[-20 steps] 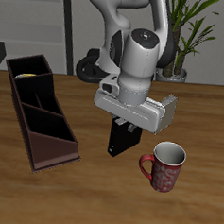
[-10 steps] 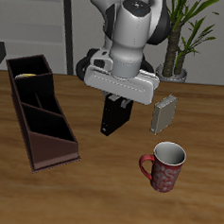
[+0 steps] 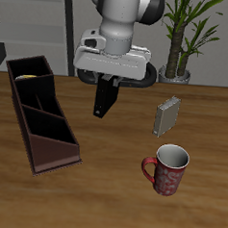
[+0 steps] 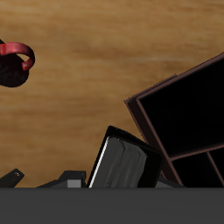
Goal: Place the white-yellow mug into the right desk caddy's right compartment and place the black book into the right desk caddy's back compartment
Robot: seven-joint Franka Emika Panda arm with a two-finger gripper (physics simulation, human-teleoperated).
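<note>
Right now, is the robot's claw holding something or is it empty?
Gripper: closed on the black book, lifted off the table.

Black book, dark-brown caddy, red patterned mug, grey book.

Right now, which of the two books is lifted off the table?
The black book: it hangs in the pincer, clear of the table. The smaller grey book stands on the wood near the red mug.
</note>
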